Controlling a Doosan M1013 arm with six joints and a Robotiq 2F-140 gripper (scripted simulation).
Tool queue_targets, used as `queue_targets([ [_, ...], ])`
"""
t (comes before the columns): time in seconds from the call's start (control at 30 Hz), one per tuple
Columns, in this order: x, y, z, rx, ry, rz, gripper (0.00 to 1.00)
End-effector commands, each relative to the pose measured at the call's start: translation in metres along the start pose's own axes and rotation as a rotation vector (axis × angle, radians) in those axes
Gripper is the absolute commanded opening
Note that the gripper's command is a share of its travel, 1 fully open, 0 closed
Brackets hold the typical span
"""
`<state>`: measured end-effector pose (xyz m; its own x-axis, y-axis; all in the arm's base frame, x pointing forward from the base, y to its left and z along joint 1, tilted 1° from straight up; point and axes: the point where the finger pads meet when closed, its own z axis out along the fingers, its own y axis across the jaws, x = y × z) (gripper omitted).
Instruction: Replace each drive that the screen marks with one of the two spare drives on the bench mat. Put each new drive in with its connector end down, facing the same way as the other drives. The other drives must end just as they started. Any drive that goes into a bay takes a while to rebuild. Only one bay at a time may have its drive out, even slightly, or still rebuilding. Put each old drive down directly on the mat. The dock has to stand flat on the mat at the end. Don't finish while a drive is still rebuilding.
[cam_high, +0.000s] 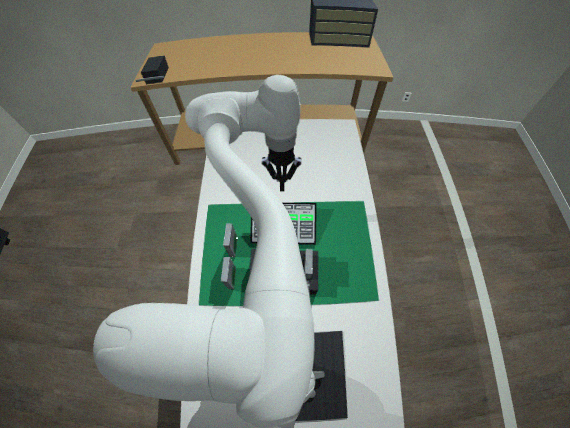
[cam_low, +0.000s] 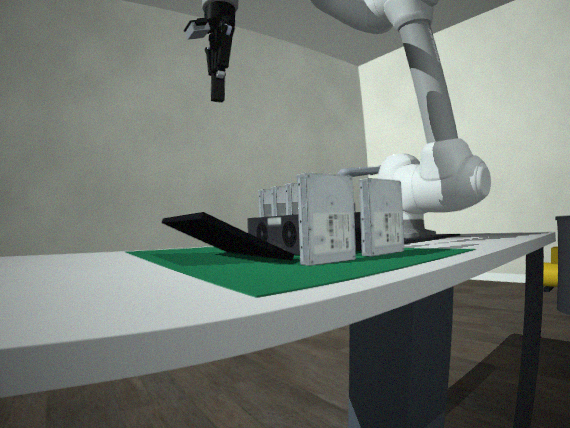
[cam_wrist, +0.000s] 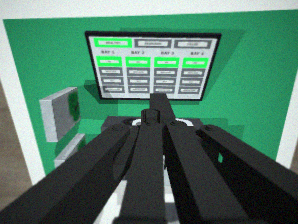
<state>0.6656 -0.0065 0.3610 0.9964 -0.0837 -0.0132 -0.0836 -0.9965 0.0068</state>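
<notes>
The arm (cam_high: 277, 240) (cam_low: 430, 95) reaches over the mat (cam_high: 357, 250) (cam_low: 260, 280) (cam_wrist: 260, 75), its wrist turned so that the gripper (cam_high: 282, 186) (cam_low: 217, 97) (cam_wrist: 157, 106) points downward. The gripper is clenched on nothing, its fingers together, and hangs well above the tabletop (cam_high: 330, 160) (cam_low: 150, 310) (cam_wrist: 150, 6).

In the top view, white tabletop borders both sides of the mat, and a wooden table (cam_high: 225, 57) stands at the far end. Open air separates the fingertips from the screen (cam_high: 307, 232) (cam_low: 225, 235) (cam_wrist: 152, 72), which slopes up from the mat. Its 4 bay columns each show a green upper cell.

The 2 spare drives stand upright on the mat, well below the gripper: the first spare drive (cam_high: 229, 239) (cam_low: 327, 220) (cam_wrist: 60, 115) near the screen, the second spare drive (cam_high: 227, 272) (cam_low: 382, 217) (cam_wrist: 72, 150) beside the dock (cam_high: 314, 285) (cam_low: 274, 232) (cam_wrist: 111, 122). A narrow gap parts the 2. In the exterior view, the tops of 3 docked drives (cam_low: 281, 200) rise above the dock; the arm covers much of it in the top view.
</notes>
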Motion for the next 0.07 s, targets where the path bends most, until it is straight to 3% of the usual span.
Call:
queue_targets([
  [0.0,0.0001,-0.0001,-0.0007,0.0,0.001,0.0,0.1],
  [0.03,0.0001,-0.0001,-0.0007,0.0,0.001,0.0,0.1],
])
